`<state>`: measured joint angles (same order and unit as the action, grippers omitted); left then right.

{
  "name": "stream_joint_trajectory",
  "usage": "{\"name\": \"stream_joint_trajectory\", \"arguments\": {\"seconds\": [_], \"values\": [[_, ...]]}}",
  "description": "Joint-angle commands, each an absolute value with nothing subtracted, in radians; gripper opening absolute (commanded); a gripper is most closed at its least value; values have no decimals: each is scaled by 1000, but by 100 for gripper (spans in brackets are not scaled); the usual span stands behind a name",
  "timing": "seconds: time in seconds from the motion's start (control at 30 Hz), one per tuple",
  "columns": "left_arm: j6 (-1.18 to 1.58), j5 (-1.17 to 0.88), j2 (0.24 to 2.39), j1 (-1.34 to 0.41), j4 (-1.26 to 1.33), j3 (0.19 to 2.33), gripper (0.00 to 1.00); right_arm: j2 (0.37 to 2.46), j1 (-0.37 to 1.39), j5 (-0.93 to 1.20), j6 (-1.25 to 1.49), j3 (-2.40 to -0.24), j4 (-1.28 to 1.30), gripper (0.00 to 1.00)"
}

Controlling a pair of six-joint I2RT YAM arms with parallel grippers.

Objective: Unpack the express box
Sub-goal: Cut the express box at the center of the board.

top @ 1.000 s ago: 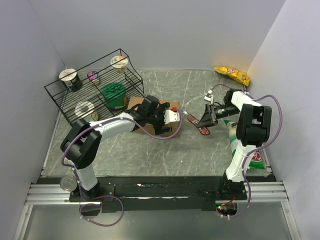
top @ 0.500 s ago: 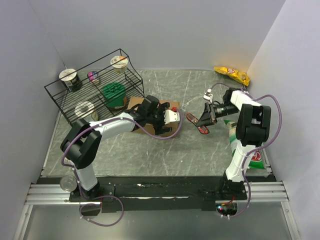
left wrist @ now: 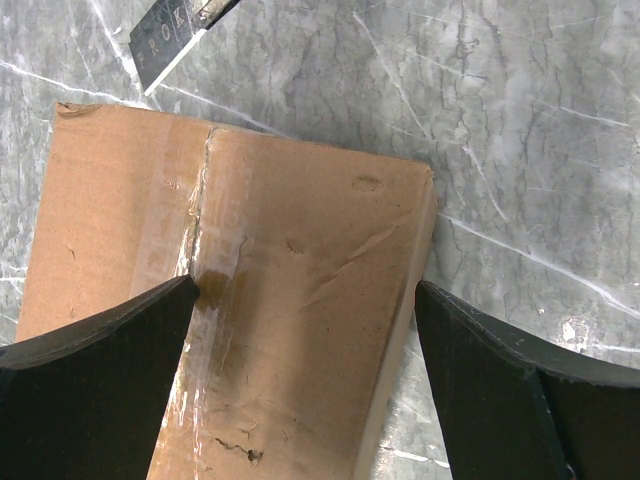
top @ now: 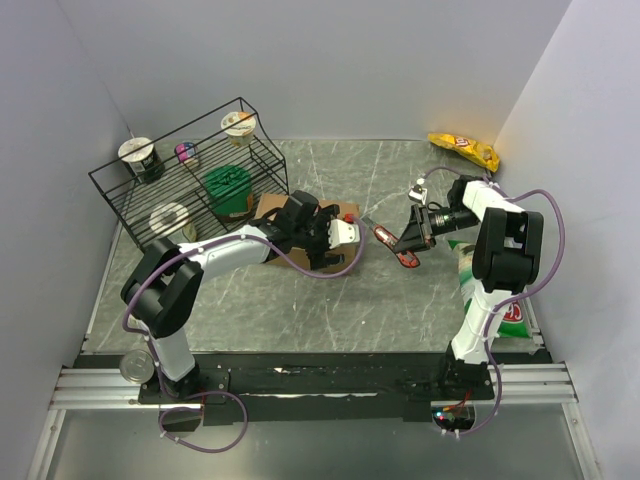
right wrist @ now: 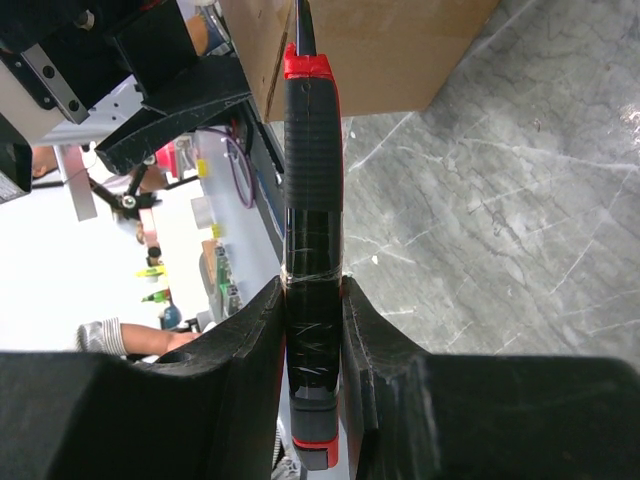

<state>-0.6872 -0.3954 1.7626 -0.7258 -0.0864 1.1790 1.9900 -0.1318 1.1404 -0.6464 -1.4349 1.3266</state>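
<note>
Here, left fingers (left wrist: 95,380) spread wide over the express box (left wrist: 300,280), right fingers (right wrist: 250,340) pinching a red-black knife (right wrist: 312,200).

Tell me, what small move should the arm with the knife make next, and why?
Probably ease the knife forward until its blade meets the taped seam of the box. The right gripper is clamped on the knife, which points at the box with the blade just off its edge. The flaps are closed, and the left gripper sits open over the box.

Express box (left wrist: 290,290) between wire rack (top: 190,170) at left and cutter (top: 391,244) at right
</note>
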Motion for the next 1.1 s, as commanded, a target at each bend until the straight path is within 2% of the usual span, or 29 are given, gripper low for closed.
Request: {"name": "stream_joint_trajectory", "arguments": {"seconds": [0.0, 1.07], "values": [[-666, -399, 1767, -727, -106, 1192, 96, 1962, -138, 1146, -623, -1434, 1490, 0], [-655, -388, 1775, -727, -101, 1198, 97, 2048, -115, 1175, -693, -1468, 1565, 0]]}}
